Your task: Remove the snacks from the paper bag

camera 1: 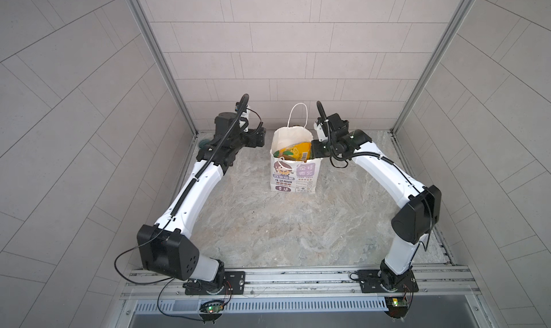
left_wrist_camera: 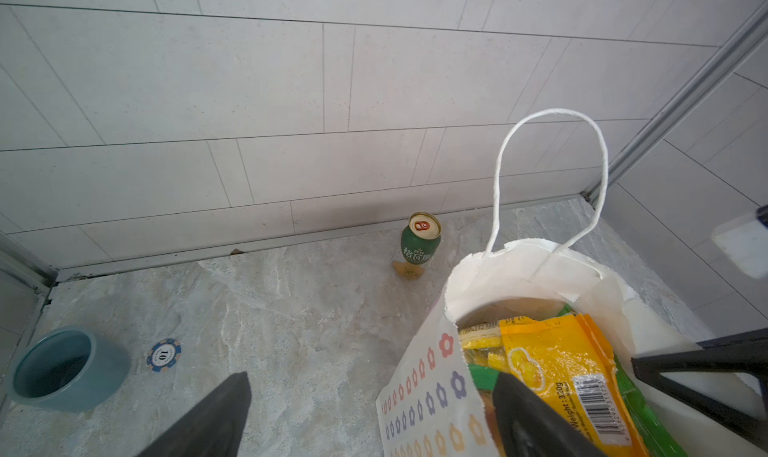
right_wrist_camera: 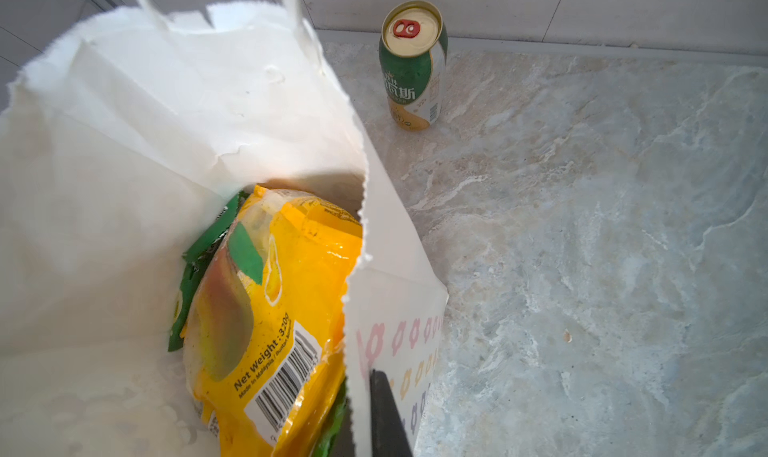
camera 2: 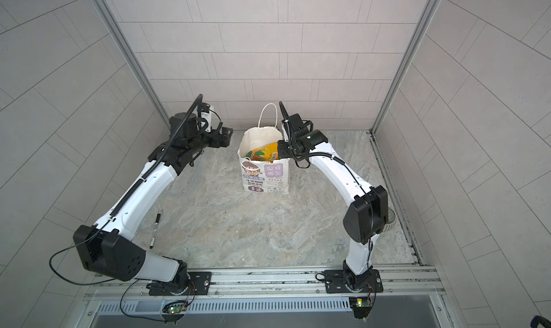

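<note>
I count one tall white paper bag (camera 1: 295, 177) (camera 2: 264, 177) with cord handles, a cartoon girl and purple panels. It stands upright on the grey marbled table (camera 1: 268, 228), at 12 o'clock from the table's middle in both top views. The snacks sit inside it. On top is one glossy yellow-orange packet (camera 1: 299, 151) (right_wrist_camera: 291, 309) with a barcode, lying against the bag's 3 o'clock wall. Under it are green packet edges (right_wrist_camera: 208, 234): at least one green packet, and I cannot count the rest of the stack.

Two grippers:
- **Right gripper** (camera 1: 316, 152) (right_wrist_camera: 361, 409): at the bag's 3 o'clock rim, jaws pinched together on the paper wall. One black finger (right_wrist_camera: 386, 413) is outside on the flower print.
- **Left gripper** (camera 1: 258, 138) (left_wrist_camera: 374, 417): at 9 o'clock of the bag, jaws spread wide, gripping nothing. In the left wrist view one finger (left_wrist_camera: 208, 421) shows over bare table, the other (left_wrist_camera: 536, 426) over the bag mouth.

Clutter:
- One green-gold drink can (left_wrist_camera: 419, 243) (right_wrist_camera: 413, 64), upright at 12 o'clock of the bag, near the back wall and apart from the bag.
- One grey-blue cup (left_wrist_camera: 62, 367) at 10 o'clock, in the far corner.
- One blue-white chip (left_wrist_camera: 163, 354) marked 10, just beside the cup.
- One black marker pen (camera 2: 155, 231), lying flat at 8 o'clock beside the left arm.
</note>
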Robot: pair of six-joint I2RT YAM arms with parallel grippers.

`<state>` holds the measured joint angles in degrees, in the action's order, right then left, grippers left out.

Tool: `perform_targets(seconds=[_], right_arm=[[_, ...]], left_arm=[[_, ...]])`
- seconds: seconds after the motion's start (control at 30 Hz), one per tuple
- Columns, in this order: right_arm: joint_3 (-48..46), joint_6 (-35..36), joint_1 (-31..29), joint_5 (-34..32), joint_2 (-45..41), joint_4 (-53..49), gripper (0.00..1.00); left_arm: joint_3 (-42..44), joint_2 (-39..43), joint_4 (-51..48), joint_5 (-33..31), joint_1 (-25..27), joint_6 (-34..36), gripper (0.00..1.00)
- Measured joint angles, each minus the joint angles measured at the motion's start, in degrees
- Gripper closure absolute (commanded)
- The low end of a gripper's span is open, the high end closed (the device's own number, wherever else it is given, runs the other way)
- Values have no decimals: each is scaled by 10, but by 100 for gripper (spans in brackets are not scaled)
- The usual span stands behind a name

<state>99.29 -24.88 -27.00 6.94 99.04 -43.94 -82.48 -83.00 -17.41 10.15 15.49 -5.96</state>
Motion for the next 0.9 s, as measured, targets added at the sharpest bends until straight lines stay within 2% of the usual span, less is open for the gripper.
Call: perform_targets(seconds=[0.27,0.6,0.67,0.83,0.9], right_arm=[[-91,-21,3,-36,-75,27,100],[-91,5,14,-46,-69,46,100],[-68,13,16,-42,-52,40,81],[-26,31,21,-50,-42,52,43],[-12,43,27,-47,-45,57,34]], left_arm=[[36,23,3,-21,33,-5,7],[38,37,6,-40,35,-9,8],[38,37,7,-40,36,-9,8],[38,38,9,-40,36,-9,7],[37,40,9,-39,36,-9,6]])
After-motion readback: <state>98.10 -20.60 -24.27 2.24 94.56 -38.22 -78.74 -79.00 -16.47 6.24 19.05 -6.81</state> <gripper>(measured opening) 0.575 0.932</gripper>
